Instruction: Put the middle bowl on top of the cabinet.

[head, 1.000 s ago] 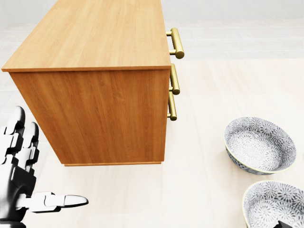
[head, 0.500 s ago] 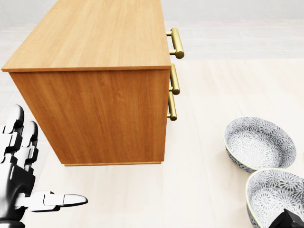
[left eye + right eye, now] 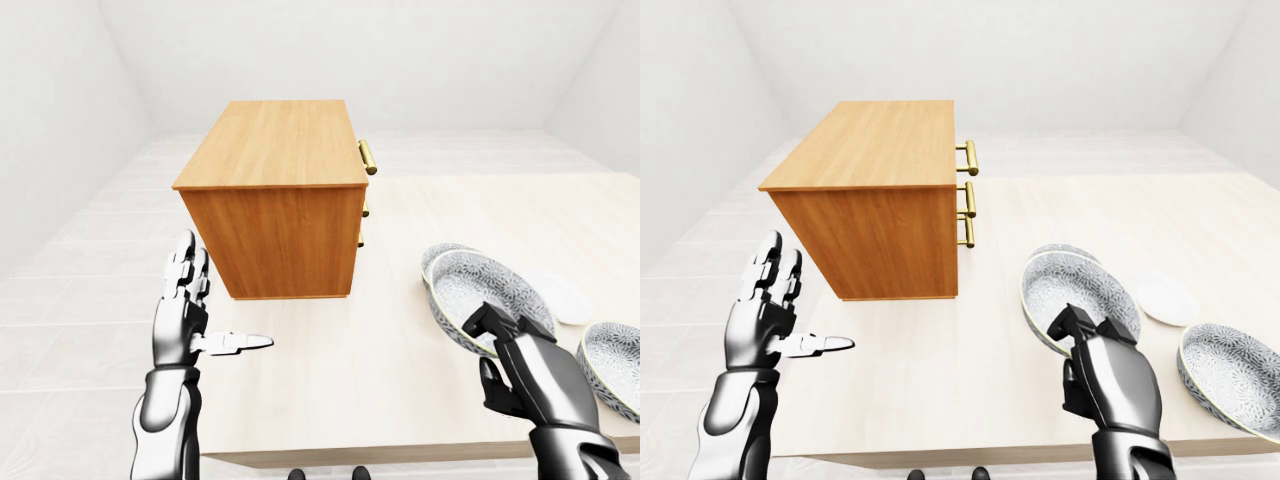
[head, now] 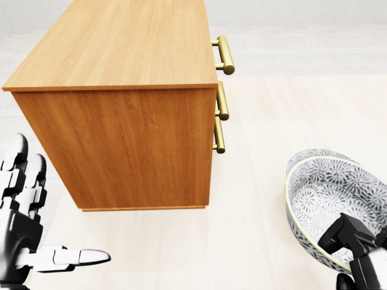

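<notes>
The middle bowl [image 3: 1081, 292], grey-patterned with a pale rim, is lifted off the table and tilted. My right hand [image 3: 1078, 335] is shut on its near rim, low and right in all three views. Seen from the head camera, the held bowl [image 4: 329, 205] overlaps another patterned bowl [image 4: 314, 156] that rests on the table behind it. The wooden cabinet [image 3: 865, 145] with brass handles [image 4: 224, 54] stands to the upper left of the bowls, its flat top bare. My left hand [image 3: 205, 315] hovers open, fingers spread, below and left of the cabinet, holding nothing.
A third patterned bowl [image 3: 1230, 372] sits at the table's right end. A flat white plate [image 3: 1162, 297] lies between it and the held bowl. The pale table's near edge [image 3: 400, 450] runs below my hands. White walls and a tiled floor surround the table.
The bowl has risen off the table and moved up in the head view, now overlapping the other bowl. My right hand has come into view gripping it. The left hand has barely shifted.
</notes>
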`<state>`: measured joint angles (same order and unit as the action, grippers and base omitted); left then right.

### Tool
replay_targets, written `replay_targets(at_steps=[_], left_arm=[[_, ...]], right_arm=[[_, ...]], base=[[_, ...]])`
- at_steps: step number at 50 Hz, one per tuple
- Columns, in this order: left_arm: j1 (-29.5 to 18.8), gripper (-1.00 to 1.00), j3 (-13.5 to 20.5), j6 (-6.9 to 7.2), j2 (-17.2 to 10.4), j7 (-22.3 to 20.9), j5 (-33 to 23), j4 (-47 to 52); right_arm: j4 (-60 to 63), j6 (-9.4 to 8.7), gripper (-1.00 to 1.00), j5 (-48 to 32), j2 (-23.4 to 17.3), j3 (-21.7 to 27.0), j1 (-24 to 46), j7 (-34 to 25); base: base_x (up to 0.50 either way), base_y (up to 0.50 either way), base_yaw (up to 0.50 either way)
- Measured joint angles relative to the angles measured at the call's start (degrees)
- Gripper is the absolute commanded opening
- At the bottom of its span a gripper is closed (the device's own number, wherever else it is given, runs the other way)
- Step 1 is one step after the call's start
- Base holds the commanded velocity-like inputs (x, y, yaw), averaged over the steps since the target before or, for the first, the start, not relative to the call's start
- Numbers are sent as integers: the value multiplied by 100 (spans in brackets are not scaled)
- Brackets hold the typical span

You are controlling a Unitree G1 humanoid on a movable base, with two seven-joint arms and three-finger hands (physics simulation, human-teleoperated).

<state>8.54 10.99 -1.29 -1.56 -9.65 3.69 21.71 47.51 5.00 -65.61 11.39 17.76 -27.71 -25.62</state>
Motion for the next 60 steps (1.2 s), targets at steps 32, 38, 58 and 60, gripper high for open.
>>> replay_targets(at_steps=[32,38,58,60], left_arm=[[-80,100,101,-47,-33,-26,54,-141],[-104,100,132,-15,-49,-15,70,-129],[-87,100,207,-47,-68,-72,138,-155],[-82,100,217,-58,-68,-82,147,-166]], right_arm=[[345,-1000,-100,-744,-1425,-752,3515,-1438],[-87,-1000,-100,-801,-1809,-762,4430,-1438],[-2507,-1000,-100,-570,-2907,-862,7138,-1438],[-2857,-1000,-100,-490,-2999,-871,7436,-1438]], base=[[0,0,0],[0,0,0],[0,0,0],[0,0,0]])
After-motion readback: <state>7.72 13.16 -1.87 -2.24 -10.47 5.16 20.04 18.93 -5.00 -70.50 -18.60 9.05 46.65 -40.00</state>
